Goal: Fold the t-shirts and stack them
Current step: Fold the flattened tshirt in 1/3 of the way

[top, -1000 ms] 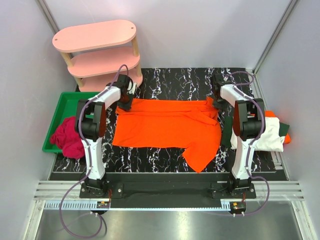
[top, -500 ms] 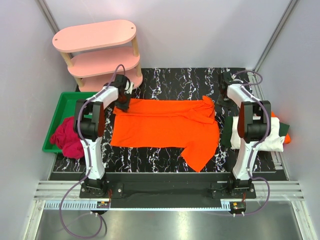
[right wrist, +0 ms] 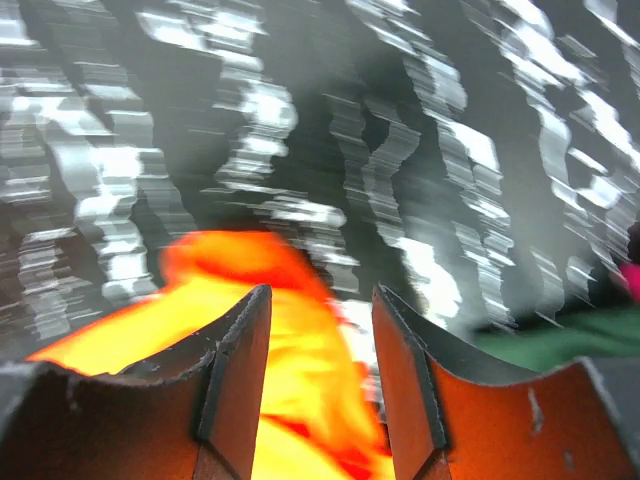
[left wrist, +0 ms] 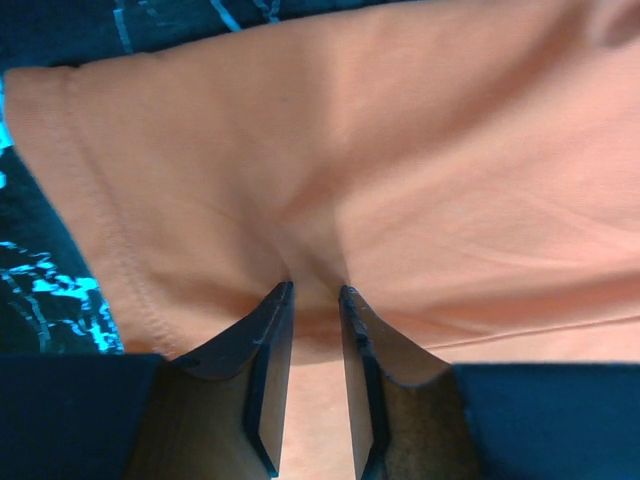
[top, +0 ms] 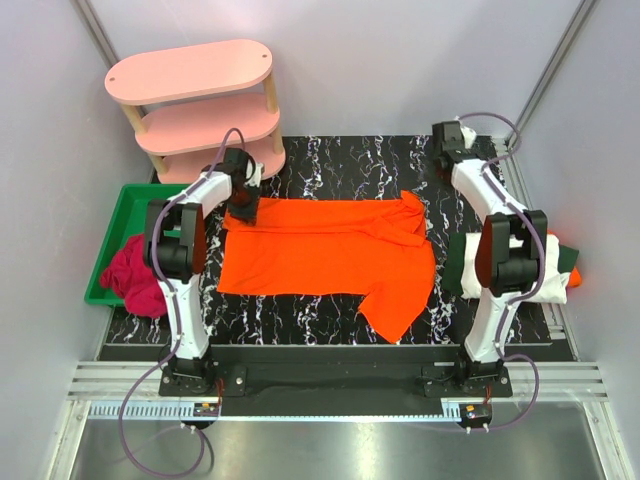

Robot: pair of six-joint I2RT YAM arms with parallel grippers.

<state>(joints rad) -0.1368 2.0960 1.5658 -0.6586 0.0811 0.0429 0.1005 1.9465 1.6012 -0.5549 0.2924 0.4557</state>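
Orange cotton, one large t-shirt (top: 320, 255), lying spread and mostly flat across the middle of the black marbled table (top: 340, 160), one sleeve trailing toward the near edge and the far right corner rumpled into a small heap. Left gripper (left wrist: 313, 290): at the shirt's far left corner, jaws nearly together, the cloth puckering into the tips, so it reads as a pinch on the hem. Right gripper (right wrist: 321, 292): jaws apart, nothing between them, raised over bare table at the far right corner; its wrist view is blurred with motion. Change noted: a second ago this gripper sat at the shirt's far right corner; it has since let go and drawn off toward the back, while the left one has carried its corner slightly outward, drawing the far edge straighter. Judgement: the spreading step is closing, and the first fold is already under way. Pile of shirts (top: 530, 268), white over dark green and orange, at the right edge, well apart. Green tray (top: 135, 200) at left, holding a crimson cloth (top: 132, 272). Pink shelf (top: 190, 72) behind it.
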